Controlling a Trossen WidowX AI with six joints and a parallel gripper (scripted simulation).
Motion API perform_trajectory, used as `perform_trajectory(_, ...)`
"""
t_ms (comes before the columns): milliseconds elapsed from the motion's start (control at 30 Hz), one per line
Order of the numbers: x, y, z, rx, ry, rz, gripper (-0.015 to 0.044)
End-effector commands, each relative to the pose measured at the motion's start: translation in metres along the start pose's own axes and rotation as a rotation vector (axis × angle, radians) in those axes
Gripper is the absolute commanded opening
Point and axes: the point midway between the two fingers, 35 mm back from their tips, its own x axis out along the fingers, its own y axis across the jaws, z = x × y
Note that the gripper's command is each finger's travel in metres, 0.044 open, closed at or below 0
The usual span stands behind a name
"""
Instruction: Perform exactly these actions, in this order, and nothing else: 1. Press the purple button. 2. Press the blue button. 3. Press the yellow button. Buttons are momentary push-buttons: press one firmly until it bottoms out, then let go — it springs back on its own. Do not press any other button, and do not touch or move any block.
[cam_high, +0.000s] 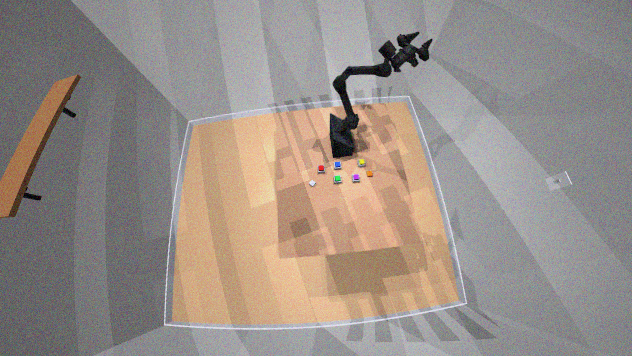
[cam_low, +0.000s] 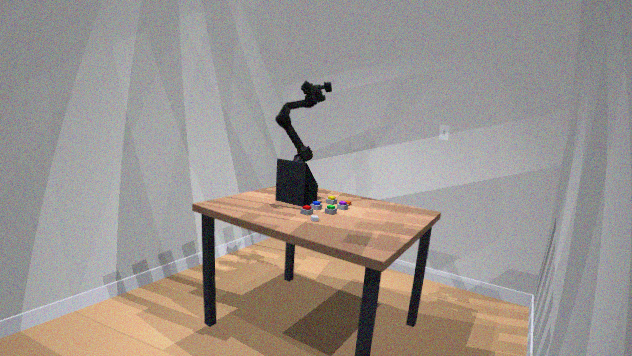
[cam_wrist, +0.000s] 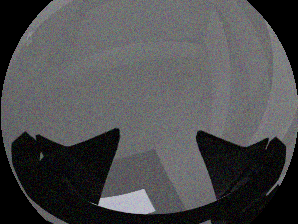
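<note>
1. Top view first: the purple button (cam_high: 356, 177) sits just right of centre in the frame, in the lower row of the little cluster on the table (cam_high: 225, 240), and nothing is touching it.
2. Blue button (cam_high: 337, 164) is up and to the left of the purple one, in the upper row; yellow button (cam_high: 361, 162) is up and to the right, same row, directly below the robot base (cam_high: 342, 140).
3. Around them: green button (cam_high: 337, 178) just left of purple, red button (cam_high: 321, 169) further left, an orange block (cam_high: 369, 173) just right of purple and a white block (cam_high: 312, 183) at the lower left edge of the group.
4. And the gripper (cam_high: 416, 44) is nowhere near any of it: it is up in the upper right of the top view, beyond the table's far edge, well apart from every button.
5. Its fingers are spread wide with nothing between them; the wrist view shows two dark fingertips low in the frame against plain grey wall.
6. From the exterior view, the arm (cam_low: 292, 127) rises from the base at the table's back edge and bends to the right, gripper high above the buttons.
</note>
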Motion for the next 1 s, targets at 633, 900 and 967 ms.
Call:
perform_trajectory(633,-0.122,0.237,0.281,0.934,-0.467,0.99,0.04)
perform_trajectory(900,-0.238,0.295,0.33,1.241,-0.331,1.498,0.04)
perform_trajectory(967,-0.271,0.305,0.338,1.312,-0.261,1.633,0.04)
